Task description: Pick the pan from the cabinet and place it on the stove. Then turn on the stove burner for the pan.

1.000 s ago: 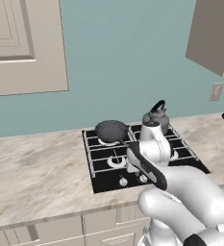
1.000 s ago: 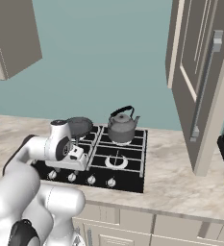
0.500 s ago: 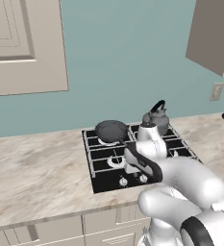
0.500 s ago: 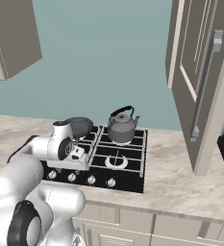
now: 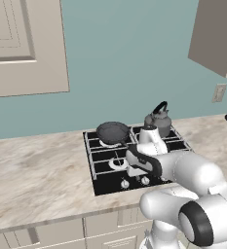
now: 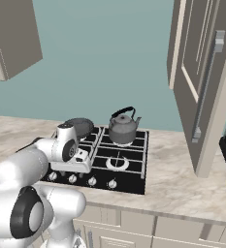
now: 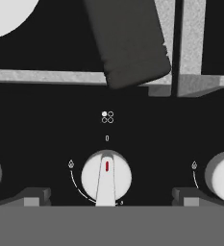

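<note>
the pan (image 5: 112, 132), round, shallow and dark grey-black, sits on the pale wire grate at the stove's (image 5: 103, 182) back left burner, its long black handle (image 7: 128, 41) reaching toward the front edge and ending just above the knob row in the hand view. the stove, a black gas cooktop, is set into the marbled table (image 5: 37, 177), and a grey kettle (image 5: 159, 121) with an arched handle stands on the back right burner, beside the pan and apart from it. the white arm bends forward and low over the cooktop's front, its wrist turned down so the tool (image 7: 106, 204) hangs over the front knobs. the tool is spread wide, its two dark fingertips (image 7: 31, 197) standing on either side of one white knob (image 7: 106, 175) and gripping nothing. that knob's red mark points straight up at a small zero printed on the black panel, with a four-dot burner symbol above it whose upper left dot is filled. another white knob (image 7: 221, 175) shows near the right edge of the hand view. a beige wall cabinet (image 5: 25, 46) hangs above the table's left part.
</note>
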